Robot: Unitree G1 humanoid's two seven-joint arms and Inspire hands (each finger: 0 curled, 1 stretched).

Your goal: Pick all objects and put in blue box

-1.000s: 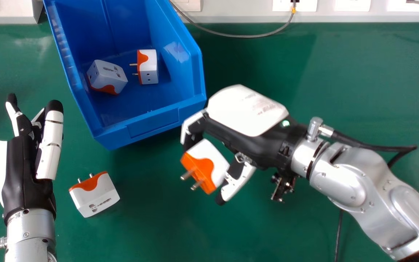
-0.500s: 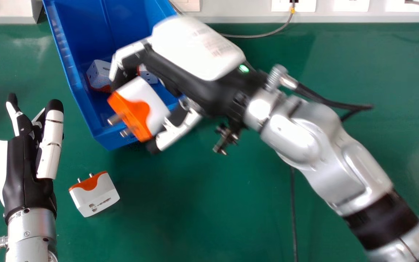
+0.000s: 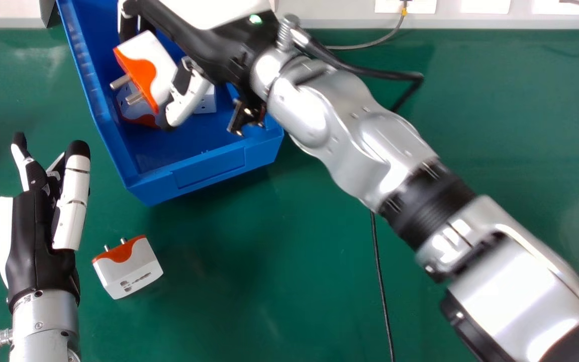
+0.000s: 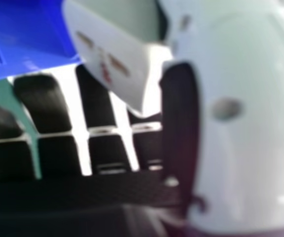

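Above the blue box (image 3: 209,168), the right hand (image 3: 214,45) pinches an adapter (image 3: 156,63), best lowered gently before release; at head view's left, the left hand (image 3: 35,236) has loose fingers

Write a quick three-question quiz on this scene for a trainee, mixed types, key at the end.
1. Multiple choice: where is the held adapter?
a) over bare table
b) over or inside the blue box
c) beside the left forearm
2. True or false: another adapter lies on the green table near the left hand.
3. Fill in: the ___ hand holds the adapter from question 1.

Key: 1 b; 2 true; 3 right, as in right hand.
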